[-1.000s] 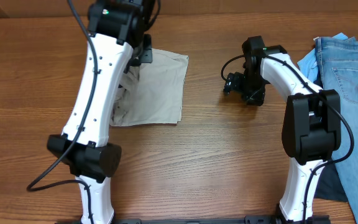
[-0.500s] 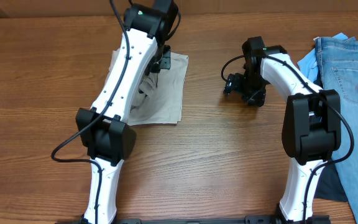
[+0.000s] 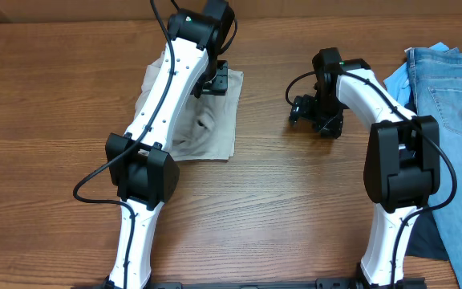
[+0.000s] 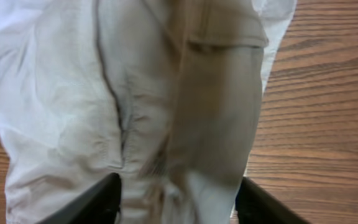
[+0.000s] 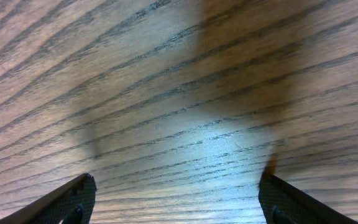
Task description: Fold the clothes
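The clothes (image 3: 224, 120), a pale beige garment, lie folded and wrinkled on the wooden table left of centre. My left gripper (image 3: 219, 80) hovers over their far right corner. In the left wrist view the beige fabric (image 4: 73, 112) covers the left and middle of the frame, with a seam and a pocket edge. My left gripper (image 4: 178, 186) has its jaws wide apart, and a blurred fold of cloth hangs loose between them. My right gripper (image 3: 299, 108) stays over bare wood to the right of the garment. Seen from its wrist, the right gripper (image 5: 178, 186) is open with only table between its fingers.
Blue denim jeans (image 3: 455, 88) lie at the table's right edge, with a small light-blue cloth (image 3: 397, 80) beside them. The left arm (image 3: 163, 104) stretches across the garment's left half and hides it.
My left arm swung rightward over the garment, carrying a fold across it. Its jaws have gone from shut to apart, letting the cloth go. The right arm stayed still.
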Controlling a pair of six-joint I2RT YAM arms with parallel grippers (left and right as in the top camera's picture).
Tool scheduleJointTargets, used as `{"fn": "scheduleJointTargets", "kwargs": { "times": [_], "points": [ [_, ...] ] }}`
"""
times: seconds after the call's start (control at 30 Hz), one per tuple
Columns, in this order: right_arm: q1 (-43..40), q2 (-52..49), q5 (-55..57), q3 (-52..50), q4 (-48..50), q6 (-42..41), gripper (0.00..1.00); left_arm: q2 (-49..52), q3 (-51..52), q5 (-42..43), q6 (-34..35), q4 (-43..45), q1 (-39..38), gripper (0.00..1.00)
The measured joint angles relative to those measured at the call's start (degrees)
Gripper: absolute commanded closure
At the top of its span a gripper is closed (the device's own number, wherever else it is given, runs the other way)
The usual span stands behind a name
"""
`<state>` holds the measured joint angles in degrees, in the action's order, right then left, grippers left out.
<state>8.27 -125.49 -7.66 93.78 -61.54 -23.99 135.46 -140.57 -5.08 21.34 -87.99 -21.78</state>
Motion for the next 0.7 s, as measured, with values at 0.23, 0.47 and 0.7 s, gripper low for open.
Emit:
{"fn": "scheduleJointTargets", "kwargs": {
  "times": [0.23,0.47,0.7],
  "points": [
    [0.0,0.0,0.0,0.0,0.0,0.0,0.12,0.0,-0.3,2.8,-0.6,-0.5,0.5,0.28],
    [-0.6,0.0,-1.2,1.0,-2.9,0.0,0.20,-0.1,-5.7,5.4,-0.9,-4.5,4.2,0.44],
    [-1.0,0.0,-12.8,9.6,-1.3,2.9,0.58,-0.5,-4.5,7.2,-2.1,-8.5,12.0,0.50]
  ]
}}
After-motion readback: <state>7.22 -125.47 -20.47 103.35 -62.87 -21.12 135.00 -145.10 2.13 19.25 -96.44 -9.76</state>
